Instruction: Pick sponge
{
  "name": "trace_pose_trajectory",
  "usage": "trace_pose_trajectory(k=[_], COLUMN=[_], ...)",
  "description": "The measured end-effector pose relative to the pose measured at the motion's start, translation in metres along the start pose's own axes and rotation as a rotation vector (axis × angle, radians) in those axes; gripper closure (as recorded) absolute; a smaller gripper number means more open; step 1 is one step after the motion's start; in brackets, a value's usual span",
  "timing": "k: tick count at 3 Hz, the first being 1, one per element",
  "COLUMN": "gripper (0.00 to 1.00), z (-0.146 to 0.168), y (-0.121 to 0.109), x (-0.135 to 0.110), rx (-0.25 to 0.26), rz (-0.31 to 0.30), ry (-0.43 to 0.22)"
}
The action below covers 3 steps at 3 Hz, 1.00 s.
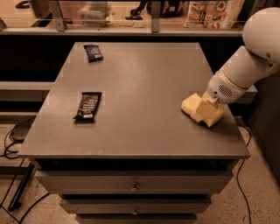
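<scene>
The pale yellow sponge (189, 104) lies on the grey table (140, 83) near its right edge. My gripper (207, 113) comes down from the white arm (245, 65) at the right and sits right at the sponge, covering its middle part. Its yellowish pads blend with the sponge. The sponge still rests on the tabletop.
A dark candy-bar wrapper (88, 106) lies at the table's left side, and a second dark wrapper (92, 52) lies at the far left corner. A shelf with packages (210, 13) runs behind the table. Drawers (133, 186) sit below the front edge. Cables (13, 144) lie on the floor at left.
</scene>
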<state>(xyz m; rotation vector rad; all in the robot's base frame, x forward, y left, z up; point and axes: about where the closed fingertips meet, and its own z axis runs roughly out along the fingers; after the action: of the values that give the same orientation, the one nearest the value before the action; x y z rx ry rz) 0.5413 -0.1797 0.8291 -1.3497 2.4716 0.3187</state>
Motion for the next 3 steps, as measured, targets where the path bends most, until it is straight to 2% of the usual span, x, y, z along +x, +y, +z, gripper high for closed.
trace_pose_trajectory(k=[1,2,3], gripper=[1.00,1.00,1.00], z=[-0.033,-0.079,-0.132], y=[0.002,0.000,-0.005], x=[-0.038,-0.084,-0.123], rx=[0.047,0.102,0.176], rz=[-0.108,-0.243,-0.349], ry=[-0.064,-0.143,-0.220])
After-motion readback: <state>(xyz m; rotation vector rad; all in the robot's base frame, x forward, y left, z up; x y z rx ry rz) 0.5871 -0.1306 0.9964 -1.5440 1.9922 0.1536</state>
